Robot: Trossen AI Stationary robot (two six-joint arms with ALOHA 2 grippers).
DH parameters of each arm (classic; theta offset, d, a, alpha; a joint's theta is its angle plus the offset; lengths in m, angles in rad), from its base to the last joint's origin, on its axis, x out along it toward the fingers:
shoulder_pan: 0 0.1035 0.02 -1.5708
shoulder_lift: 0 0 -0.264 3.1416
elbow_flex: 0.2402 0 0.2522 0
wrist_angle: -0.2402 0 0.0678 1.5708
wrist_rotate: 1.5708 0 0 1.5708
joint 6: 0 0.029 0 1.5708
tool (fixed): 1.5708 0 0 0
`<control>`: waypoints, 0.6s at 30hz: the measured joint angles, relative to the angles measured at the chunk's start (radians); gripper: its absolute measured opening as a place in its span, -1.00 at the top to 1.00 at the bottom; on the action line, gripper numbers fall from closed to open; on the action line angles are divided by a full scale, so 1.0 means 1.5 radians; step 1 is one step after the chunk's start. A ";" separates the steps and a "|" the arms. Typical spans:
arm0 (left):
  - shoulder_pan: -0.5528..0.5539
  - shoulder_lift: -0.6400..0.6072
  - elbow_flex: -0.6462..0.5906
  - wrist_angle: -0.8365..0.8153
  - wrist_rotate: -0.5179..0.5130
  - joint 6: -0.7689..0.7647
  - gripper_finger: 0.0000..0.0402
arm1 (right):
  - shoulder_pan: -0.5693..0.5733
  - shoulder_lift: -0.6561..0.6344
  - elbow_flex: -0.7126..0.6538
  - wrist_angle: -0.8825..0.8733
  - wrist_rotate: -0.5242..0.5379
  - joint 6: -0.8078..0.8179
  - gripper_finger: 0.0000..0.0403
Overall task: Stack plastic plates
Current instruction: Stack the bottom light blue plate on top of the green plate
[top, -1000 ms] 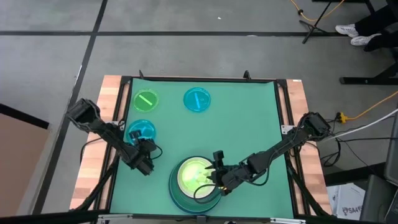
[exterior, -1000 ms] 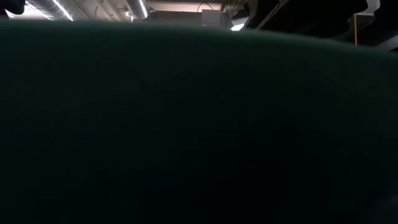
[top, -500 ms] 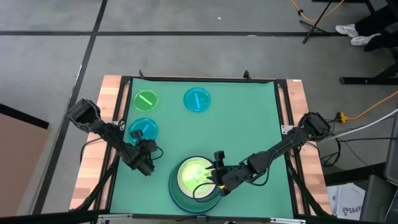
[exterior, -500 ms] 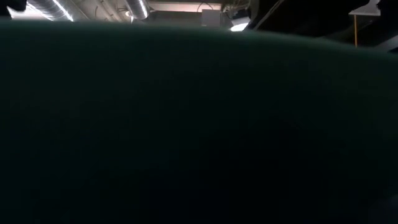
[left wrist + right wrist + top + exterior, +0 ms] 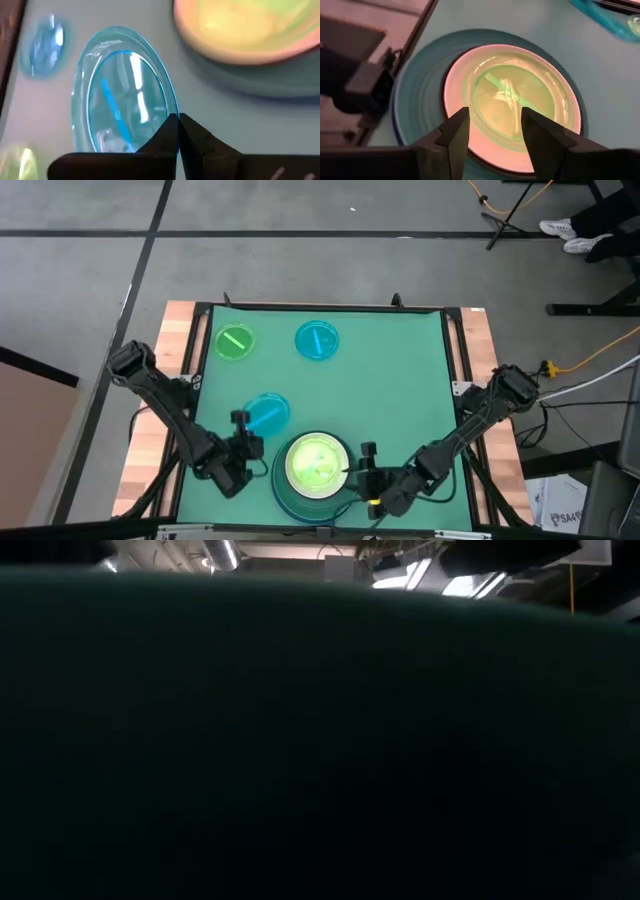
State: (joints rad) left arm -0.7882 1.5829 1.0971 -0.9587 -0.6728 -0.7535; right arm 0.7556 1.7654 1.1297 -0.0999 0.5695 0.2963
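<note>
we've got the left gripper (image 5: 243, 437) raised over the left part of the green worktop (image 5: 400, 380), jaws pinched on the rim of a small cyan plate (image 5: 266, 413) that is just beside the stack (image 5: 285, 485) with a bright green plate (image 5: 318, 461) on top. the right gripper (image 5: 367, 463) sits just right of that stack with jaws spread. another cyan plate (image 5: 317, 340) and a green plate (image 5: 235, 342) lie at the far side, well apart from the stack.
</note>
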 joint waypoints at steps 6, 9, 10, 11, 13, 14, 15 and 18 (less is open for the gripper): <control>-0.025 0.004 0.038 0.140 -0.054 0.135 1.00 | 0.026 0.023 0.000 0.008 0.015 0.110 0.16; -0.025 0.026 0.051 0.213 -0.060 0.220 1.00 | 0.042 0.035 0.000 0.017 0.015 0.158 0.16; -0.024 0.038 0.055 0.238 -0.059 0.250 1.00 | 0.048 0.039 0.000 0.017 0.016 0.172 0.16; -0.022 0.049 0.059 0.268 -0.056 0.282 1.00 | 0.052 0.042 0.000 0.016 0.016 0.188 0.16; -0.018 0.075 0.065 0.324 -0.037 0.339 1.00 | 0.061 0.045 0.000 0.014 0.016 0.215 0.16; -0.016 0.089 0.068 0.353 -0.026 0.361 1.00 | 0.064 0.045 0.000 0.015 0.016 0.224 0.16; -0.014 0.100 0.069 0.380 -0.013 0.382 1.00 | 0.067 0.045 0.000 0.017 0.016 0.234 0.16; -0.010 0.142 0.078 0.433 0.016 0.433 1.00 | 0.074 0.045 0.000 0.018 0.017 0.243 0.16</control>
State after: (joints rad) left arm -0.8030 1.7957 1.2143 -0.3090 -0.6485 -0.1046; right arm 0.8669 1.8336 1.1297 -0.0726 0.5946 0.6610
